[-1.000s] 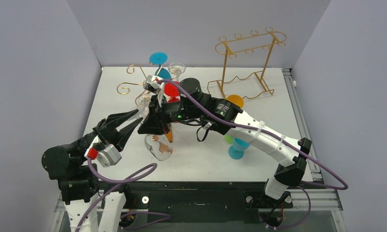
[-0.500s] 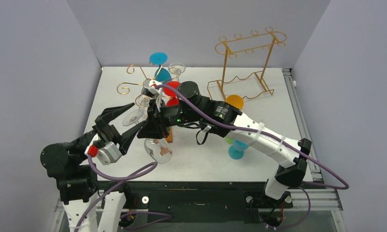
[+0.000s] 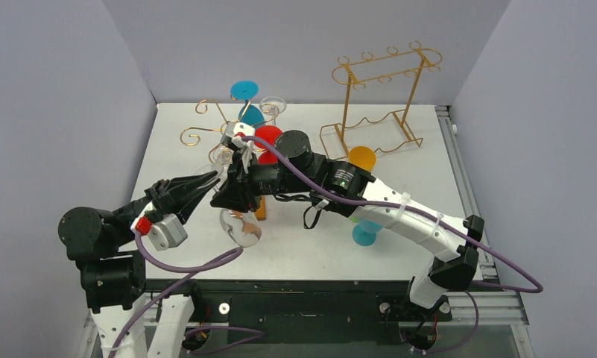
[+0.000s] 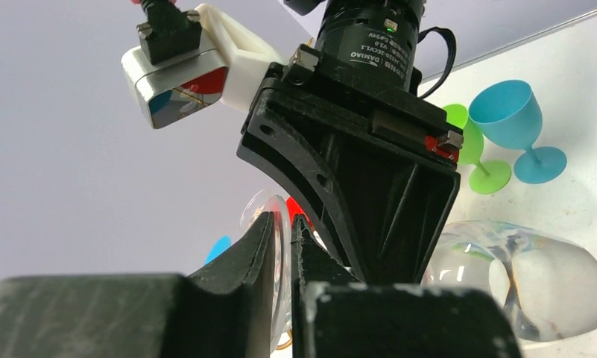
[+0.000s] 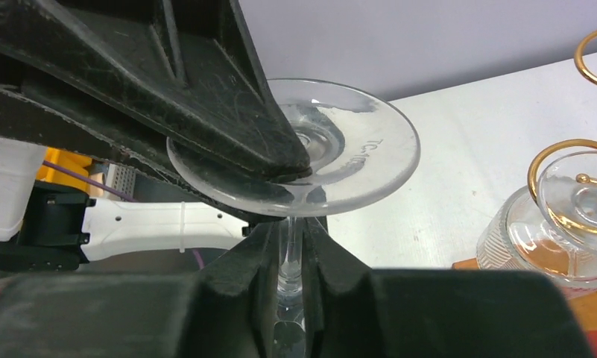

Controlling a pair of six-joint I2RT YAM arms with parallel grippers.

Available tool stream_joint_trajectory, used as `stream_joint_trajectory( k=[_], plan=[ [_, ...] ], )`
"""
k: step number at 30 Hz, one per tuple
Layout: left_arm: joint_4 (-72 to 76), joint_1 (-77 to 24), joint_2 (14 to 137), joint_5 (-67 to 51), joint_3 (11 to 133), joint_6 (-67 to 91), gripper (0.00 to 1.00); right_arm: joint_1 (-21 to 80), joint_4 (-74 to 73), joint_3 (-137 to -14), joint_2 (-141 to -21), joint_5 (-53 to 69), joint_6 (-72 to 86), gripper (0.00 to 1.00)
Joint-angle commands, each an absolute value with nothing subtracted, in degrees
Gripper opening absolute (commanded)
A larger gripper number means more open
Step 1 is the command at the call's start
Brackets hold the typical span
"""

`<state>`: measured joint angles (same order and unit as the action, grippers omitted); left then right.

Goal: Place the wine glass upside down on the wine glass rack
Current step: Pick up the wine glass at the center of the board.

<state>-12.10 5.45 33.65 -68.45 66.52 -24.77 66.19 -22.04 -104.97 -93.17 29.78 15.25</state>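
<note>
The clear wine glass hangs bowl down above the table, in front of the wine glass rack, a gold wire tree with a wooden base. My right gripper is shut on its stem, just under the round foot. My left gripper comes in from the left and is shut on the rim of that foot. One left finger lies across the top of the foot. The bowl shows at lower right in the left wrist view.
The rack's arms hold a blue-footed, a red and a clear glass; another clear one hangs in a gold spiral. A taller gold frame rack stands back right. An orange glass, blue goblet and green goblet stand under the right arm.
My left gripper was open a second ago; it has shut on the foot's rim. The right arm with the glass has hardly moved.
</note>
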Motion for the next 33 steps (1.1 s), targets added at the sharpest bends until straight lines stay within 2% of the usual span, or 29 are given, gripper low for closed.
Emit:
stream_joint_trajectory(
  k=[1,3,4,6,8,16,22,33],
  plan=[
    [-6.98,5.45,35.07,-67.32,66.06,-22.90,0.00,67.57,-14.41,-103.86,-87.63,28.00,14.51,0.23],
    [2.83,5.45,34.14,-65.88,63.00,-18.76,0.00,67.41,-14.17,-102.83,-86.91,26.70,14.88,0.50],
    [7.56,5.45,33.89,-65.10,62.13,-17.70,0.00,67.29,-13.79,-102.18,-86.33,26.22,15.07,0.57],
    [9.77,5.45,34.37,-64.70,62.55,-17.08,0.00,66.56,-12.47,-100.79,-85.03,25.35,15.98,0.61],
    [9.80,5.45,35.42,-64.71,63.81,-17.05,0.00,65.53,-11.63,-99.94,-84.19,25.03,17.09,0.71],
    [8.72,5.45,38.83,-65.62,68.41,-23.62,0.00,59.85,-13.94,-94.68,-79.00,25.71,17.06,0.74],
    [16.29,5.38,40.96,-66.21,69.57,-19.33,0.00,60.34,-17.75,-93.65,-79.26,26.77,14.15,0.75],
    [21.50,5.38,42.69,-67.00,70.25,-11.66,0.00,62.55,-15.12,-92.47,-81.37,27.04,10.04,0.76]
  ],
)
